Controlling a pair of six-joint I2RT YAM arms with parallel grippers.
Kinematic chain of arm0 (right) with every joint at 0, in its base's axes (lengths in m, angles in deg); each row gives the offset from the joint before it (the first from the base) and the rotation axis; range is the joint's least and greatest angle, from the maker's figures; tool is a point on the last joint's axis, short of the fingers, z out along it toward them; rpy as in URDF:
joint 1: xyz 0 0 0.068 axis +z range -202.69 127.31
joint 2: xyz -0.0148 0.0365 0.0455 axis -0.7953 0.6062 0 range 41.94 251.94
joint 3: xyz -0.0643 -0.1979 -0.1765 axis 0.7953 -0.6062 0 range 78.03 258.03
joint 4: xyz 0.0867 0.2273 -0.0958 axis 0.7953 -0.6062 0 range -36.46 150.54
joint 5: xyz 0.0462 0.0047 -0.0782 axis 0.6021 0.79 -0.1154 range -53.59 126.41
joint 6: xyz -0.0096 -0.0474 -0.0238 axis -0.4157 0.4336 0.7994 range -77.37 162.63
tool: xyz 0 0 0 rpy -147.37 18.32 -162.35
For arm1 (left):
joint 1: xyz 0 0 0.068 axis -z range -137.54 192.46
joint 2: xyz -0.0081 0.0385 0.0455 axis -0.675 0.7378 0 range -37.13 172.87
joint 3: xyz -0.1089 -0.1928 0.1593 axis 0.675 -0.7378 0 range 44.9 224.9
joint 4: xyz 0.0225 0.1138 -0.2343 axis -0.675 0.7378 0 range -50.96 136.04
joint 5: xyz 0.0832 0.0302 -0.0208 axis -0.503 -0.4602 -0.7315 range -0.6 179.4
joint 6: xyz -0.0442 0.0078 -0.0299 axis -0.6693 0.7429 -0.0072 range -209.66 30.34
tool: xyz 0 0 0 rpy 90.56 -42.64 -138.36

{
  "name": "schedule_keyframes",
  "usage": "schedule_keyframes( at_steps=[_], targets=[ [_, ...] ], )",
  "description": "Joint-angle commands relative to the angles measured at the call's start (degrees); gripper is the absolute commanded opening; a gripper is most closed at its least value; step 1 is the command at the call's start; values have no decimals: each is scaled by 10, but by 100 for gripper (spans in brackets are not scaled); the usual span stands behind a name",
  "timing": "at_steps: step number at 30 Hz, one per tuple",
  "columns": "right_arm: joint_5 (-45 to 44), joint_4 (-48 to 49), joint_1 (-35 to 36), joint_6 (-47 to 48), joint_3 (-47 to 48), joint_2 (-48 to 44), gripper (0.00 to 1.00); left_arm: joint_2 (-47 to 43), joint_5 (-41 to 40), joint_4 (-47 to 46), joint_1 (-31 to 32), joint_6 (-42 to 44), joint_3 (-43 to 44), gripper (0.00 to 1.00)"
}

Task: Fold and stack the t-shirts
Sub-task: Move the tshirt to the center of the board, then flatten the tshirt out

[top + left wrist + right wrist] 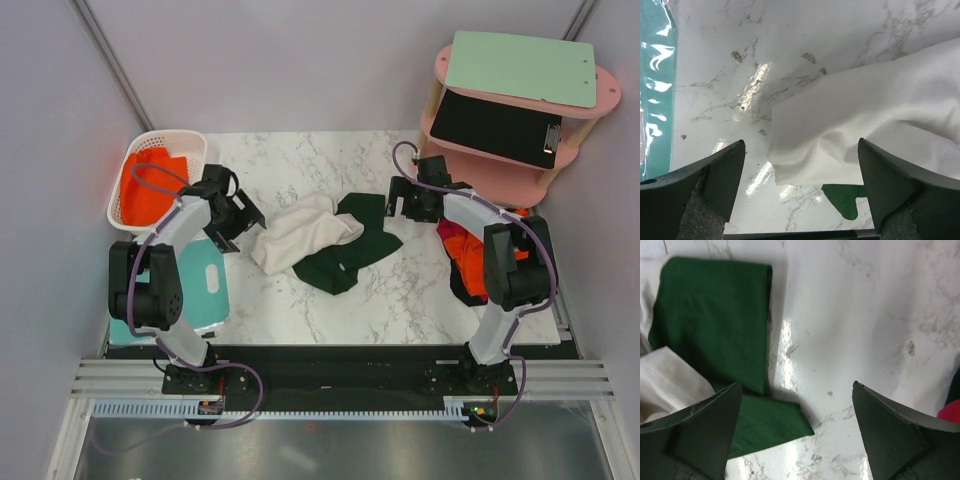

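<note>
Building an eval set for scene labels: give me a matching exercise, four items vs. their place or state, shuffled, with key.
1 cream-white t-shirt
2 dark green t-shirt
3 white basket
4 pink shelf

A far right, holds boards
B partly under another shirt
C holds orange cloth
D partly on top of another shirt

Pairs: 1-D, 2-B, 3-C, 4-A

Top view: left arm (160, 270) rises from its base at the lower edge, elbow folded, forearm angled toward upper right. The left gripper (236, 214) sits centre-left, jaws spread wide (its dark fingers (715, 175) fill the lower corners of the wrist view). Right arm (510, 262) mirrors this at right. The right gripper (402, 200) points left, jaws equally wide apart.
</note>
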Motion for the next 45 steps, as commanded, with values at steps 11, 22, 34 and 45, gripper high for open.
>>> schedule_keyframes(
  at_steps=[11,22,34,45],
  targets=[
    [22,18,62,-20,-91,-32,98,52,-136,-38,265,171,210,99],
    [-19,41,65,-18,-80,32,80,261,-234,70,386,238,449,100],
    [31,63,64,-35,-57,73,26,293,-368,136,395,246,417,78],
    [34,54,62,-18,-61,35,2,300,-412,156,388,233,418,2]
  ],
)
